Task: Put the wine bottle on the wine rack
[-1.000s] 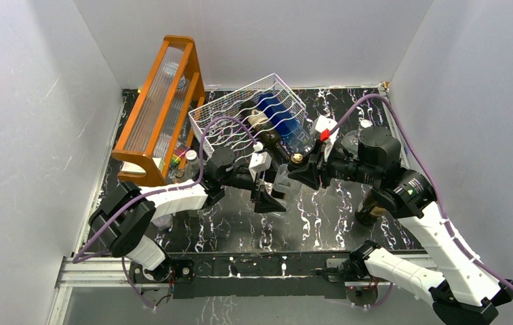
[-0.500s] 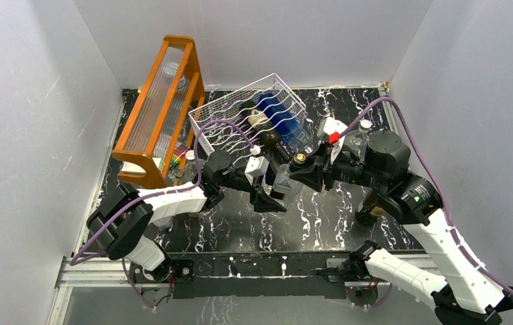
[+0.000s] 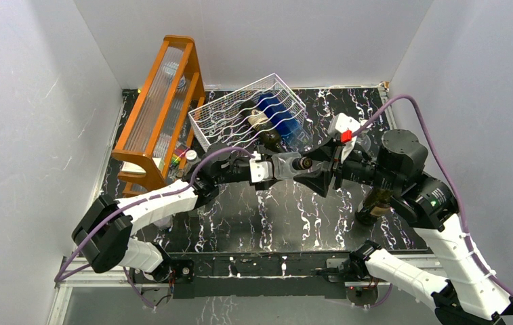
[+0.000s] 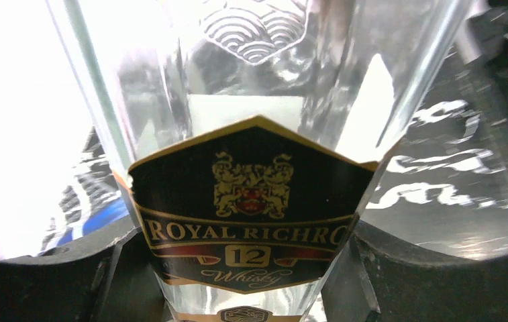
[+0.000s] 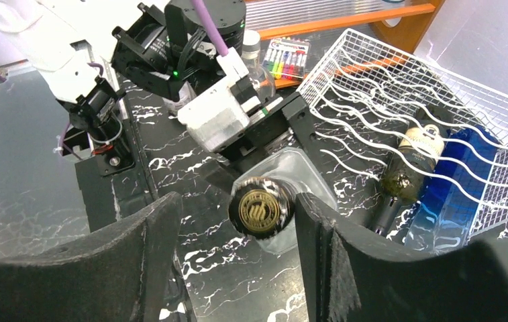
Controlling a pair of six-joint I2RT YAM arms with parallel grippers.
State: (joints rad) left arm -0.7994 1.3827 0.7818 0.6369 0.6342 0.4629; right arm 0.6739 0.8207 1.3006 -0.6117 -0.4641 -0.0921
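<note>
The wine bottle (image 3: pixel 282 165) is clear faceted glass with a black and gold label (image 4: pixel 251 208) and a gold-topped cap (image 5: pixel 262 210). It is held upright in the air above the table's middle. My left gripper (image 3: pixel 267 169) is shut on its body, a black finger on either side of the label in the left wrist view. My right gripper (image 5: pixel 236 206) is open in front of the cap, which sits close by its right finger (image 5: pixel 318 228). The white wire wine rack (image 3: pixel 219 122) stands behind, holding a dark green bottle (image 3: pixel 258 122) and a blue bottle (image 3: pixel 282 114).
A tall orange wooden frame (image 3: pixel 162 101) with clear panels stands at the back left. A small clear bottle (image 5: pixel 254 48) and a pack of markers (image 5: pixel 286 57) lie at its foot. A brown bottle (image 3: pixel 374 203) stands under my right arm.
My left gripper has shut on the bottle's body and holds it upright. My right gripper has opened off the cap and stayed close to it.
</note>
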